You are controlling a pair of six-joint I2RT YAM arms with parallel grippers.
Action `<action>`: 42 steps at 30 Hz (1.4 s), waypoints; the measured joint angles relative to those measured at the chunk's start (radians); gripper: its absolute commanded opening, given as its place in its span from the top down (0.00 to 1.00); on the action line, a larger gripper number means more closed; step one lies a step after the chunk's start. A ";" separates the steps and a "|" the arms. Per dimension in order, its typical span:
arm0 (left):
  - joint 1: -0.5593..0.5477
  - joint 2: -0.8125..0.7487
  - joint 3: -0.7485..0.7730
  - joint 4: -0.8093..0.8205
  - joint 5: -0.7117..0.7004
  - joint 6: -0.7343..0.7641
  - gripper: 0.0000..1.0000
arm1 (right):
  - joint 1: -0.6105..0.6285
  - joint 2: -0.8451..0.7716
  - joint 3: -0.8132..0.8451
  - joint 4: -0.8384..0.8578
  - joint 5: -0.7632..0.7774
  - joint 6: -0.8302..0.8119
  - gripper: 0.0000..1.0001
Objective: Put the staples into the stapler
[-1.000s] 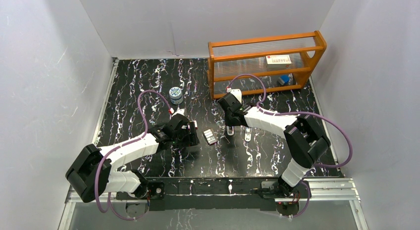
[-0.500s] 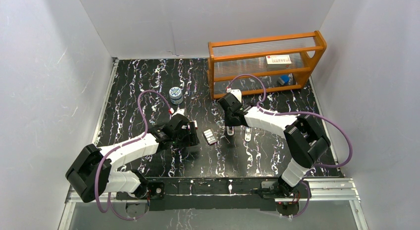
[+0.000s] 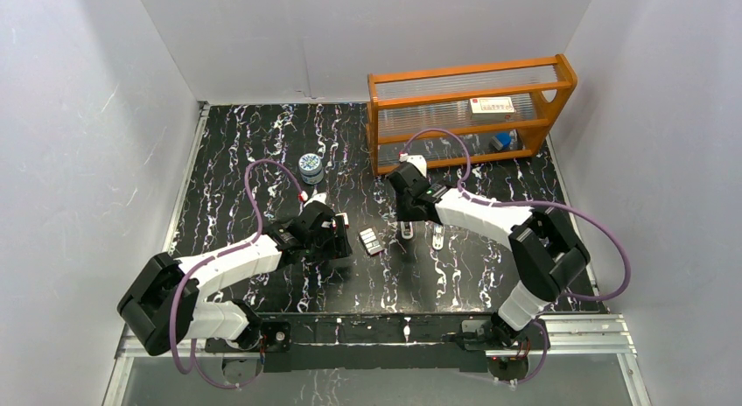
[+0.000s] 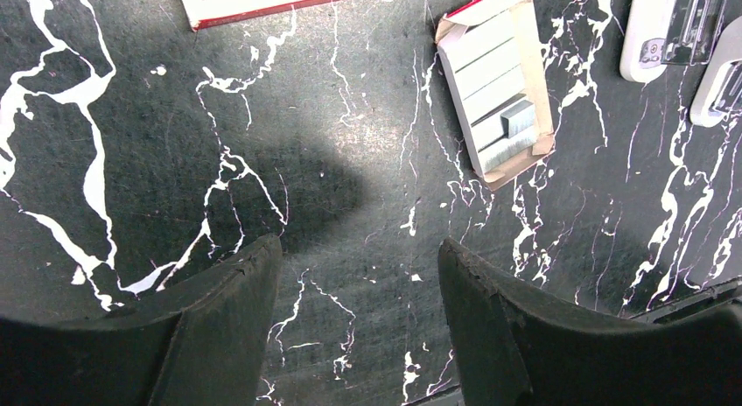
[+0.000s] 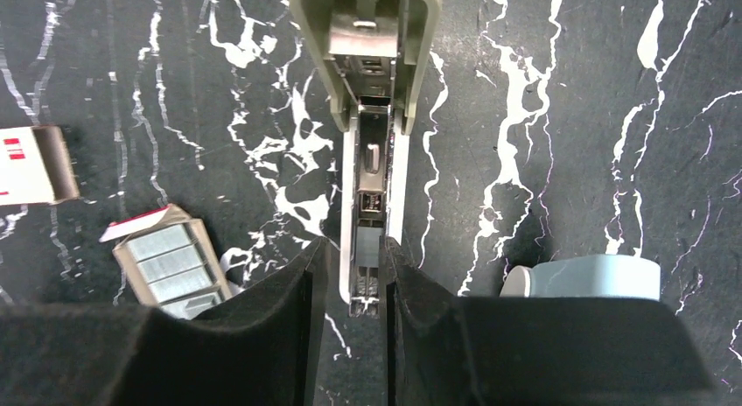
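The right gripper [image 5: 357, 257] is loosening its jaws over the open stapler [image 5: 372, 170], letting go of a strip of staples set in its channel. The left gripper [image 4: 357, 248] is hovering open-jawed, the other staples [image 4: 494, 82] lying ahead.

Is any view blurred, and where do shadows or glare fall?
Left wrist: sharp, with a soft shadow on the table ahead of the left gripper. Right wrist: sharp; the stapler glints slightly at its metal channel. Top: evenly lit, small things lack detail.

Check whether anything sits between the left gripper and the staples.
Nothing visible does. The left gripper hangs open over the table. The staples lie ahead to its right in an uncovered cardboard tray, with only dark marbled surface between them.
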 measured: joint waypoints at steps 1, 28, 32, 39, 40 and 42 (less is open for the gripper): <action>0.000 0.000 0.000 -0.002 -0.001 0.001 0.37 | 0.000 -0.011 0.000 0.000 -0.005 -0.003 0.64; 0.000 -0.096 -0.018 -0.021 -0.030 0.007 0.37 | 0.241 0.115 0.135 -0.082 -0.104 0.029 0.55; 0.000 -0.096 -0.023 -0.022 -0.030 0.007 0.37 | 0.241 0.138 0.139 -0.091 -0.102 0.027 0.52; 0.005 -0.096 -0.037 -0.022 -0.030 0.007 0.37 | 0.241 0.153 0.139 -0.108 -0.069 0.016 0.56; 0.005 -0.096 -0.038 -0.022 -0.030 0.007 0.37 | 0.241 0.153 0.140 -0.107 -0.064 0.012 0.57; 0.005 -0.096 -0.038 -0.021 -0.030 0.007 0.37 | 0.241 0.153 0.140 -0.107 -0.056 0.006 0.57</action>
